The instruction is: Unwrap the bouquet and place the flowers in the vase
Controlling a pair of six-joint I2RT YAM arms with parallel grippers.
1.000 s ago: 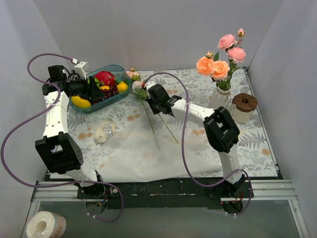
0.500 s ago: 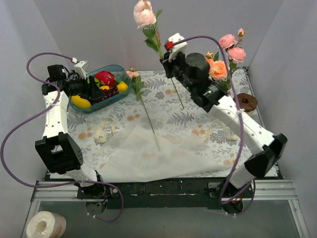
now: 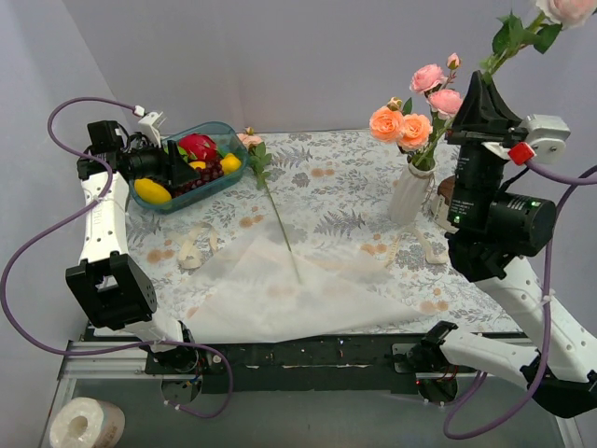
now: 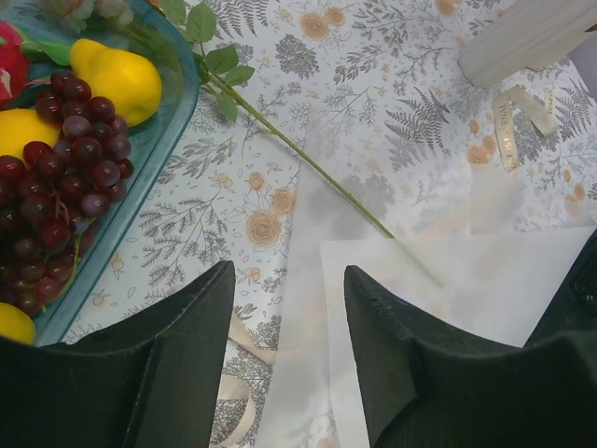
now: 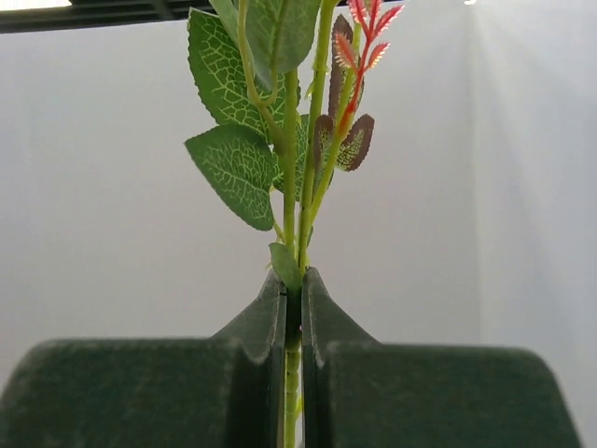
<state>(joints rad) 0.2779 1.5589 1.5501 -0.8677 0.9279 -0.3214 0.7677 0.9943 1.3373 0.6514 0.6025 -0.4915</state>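
Note:
The white ribbed vase stands at the back right with several pink and peach flowers in it. My right gripper points upward just right of the vase, shut on the green stem of a pink rose. One more flower lies on the table beside the fruit tray. The bouquet's white paper lies spread flat. My left gripper hovers open by the tray, with nothing between its fingers.
A teal tray of fruit sits at the back left. Cream ribbon pieces lie on the patterned cloth. A jar with a brown lid is mostly hidden behind my right arm. Grey walls enclose the table.
My right arm has lifted the rose off the table near the tray and swung it up and right, to beside the vase. The left arm has not moved.

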